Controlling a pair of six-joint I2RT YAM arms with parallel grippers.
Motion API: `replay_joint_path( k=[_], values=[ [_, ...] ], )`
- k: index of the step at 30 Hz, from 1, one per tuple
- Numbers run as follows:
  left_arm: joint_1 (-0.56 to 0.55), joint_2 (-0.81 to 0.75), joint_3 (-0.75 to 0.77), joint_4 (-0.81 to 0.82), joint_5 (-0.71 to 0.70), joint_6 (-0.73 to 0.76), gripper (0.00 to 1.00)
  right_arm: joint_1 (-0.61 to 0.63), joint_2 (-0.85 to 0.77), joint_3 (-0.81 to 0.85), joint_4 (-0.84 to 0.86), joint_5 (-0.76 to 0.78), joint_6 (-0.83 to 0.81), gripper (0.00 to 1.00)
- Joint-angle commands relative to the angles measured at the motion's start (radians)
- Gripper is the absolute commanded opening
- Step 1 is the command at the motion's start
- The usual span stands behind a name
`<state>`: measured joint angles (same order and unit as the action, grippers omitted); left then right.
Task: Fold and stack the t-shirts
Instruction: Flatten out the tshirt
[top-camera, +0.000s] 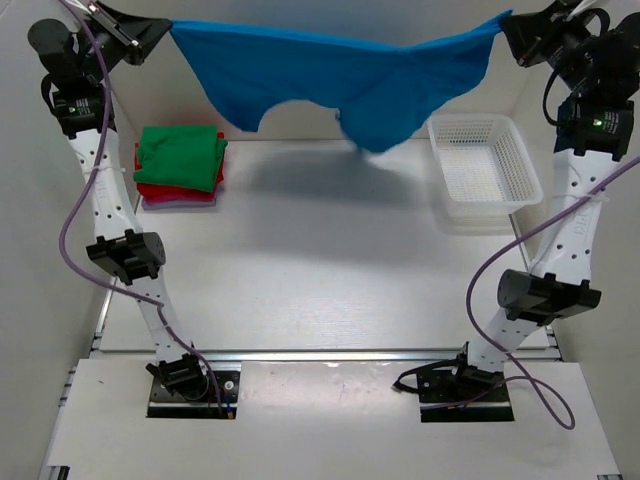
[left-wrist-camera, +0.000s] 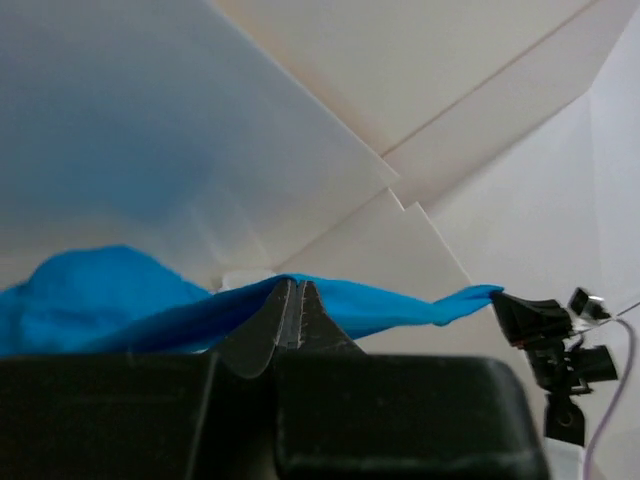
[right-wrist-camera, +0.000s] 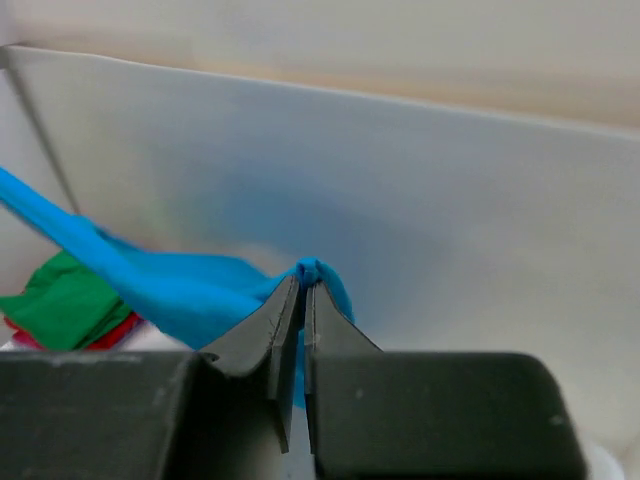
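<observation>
Above the surface (top-camera: 320, 270), up and left of the basket (top-camera: 527, 170), the blue t-shirt (top-camera: 370, 75) hangs spread between both arms. The left gripper (top-camera: 163, 30) is clamped on one end and the right gripper (top-camera: 507, 30) on the other. The folded t-shirts (top-camera: 180, 160), green uppermost, lie stacked well left of the basket.

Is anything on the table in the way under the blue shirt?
Nothing visible is. The blue t-shirt hangs stretched between the left tool and the right tool, over bare table. The folded stack sits off on the left arm's side, the white basket on the right arm's side.
</observation>
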<state>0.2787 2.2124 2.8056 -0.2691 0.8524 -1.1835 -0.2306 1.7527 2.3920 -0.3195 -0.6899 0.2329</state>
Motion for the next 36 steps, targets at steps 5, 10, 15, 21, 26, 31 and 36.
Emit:
replay_joint_path(
  k=[5,10,15,21,26,31,36],
  values=[
    [-0.154,-0.103,0.037,-0.514,-0.324,0.525,0.00,0.168,-0.025,-0.147,-0.047,0.146,-0.194,0.00],
    [-0.211,0.003,0.034,-0.917,-0.392,0.708,0.00,0.263,-0.125,-0.459,-0.092,0.297,-0.297,0.00],
    [-0.266,-0.106,-0.195,-1.110,-0.512,0.789,0.00,0.341,-0.416,-0.925,-0.095,0.432,-0.241,0.00],
    [-0.352,-0.369,-0.670,-1.043,-0.688,0.809,0.00,0.398,-0.651,-1.272,-0.168,0.438,-0.112,0.00],
    [-0.300,-0.741,-1.409,-0.633,-0.573,0.752,0.00,0.363,-0.717,-1.444,-0.199,0.363,-0.087,0.00],
    [-0.311,-0.903,-1.795,-0.532,-0.532,0.768,0.00,0.369,-0.756,-1.593,-0.248,0.369,-0.040,0.00],
    [-0.286,-1.066,-2.037,-0.533,-0.541,0.794,0.00,0.370,-0.803,-1.679,-0.348,0.394,0.009,0.00]
  ],
)
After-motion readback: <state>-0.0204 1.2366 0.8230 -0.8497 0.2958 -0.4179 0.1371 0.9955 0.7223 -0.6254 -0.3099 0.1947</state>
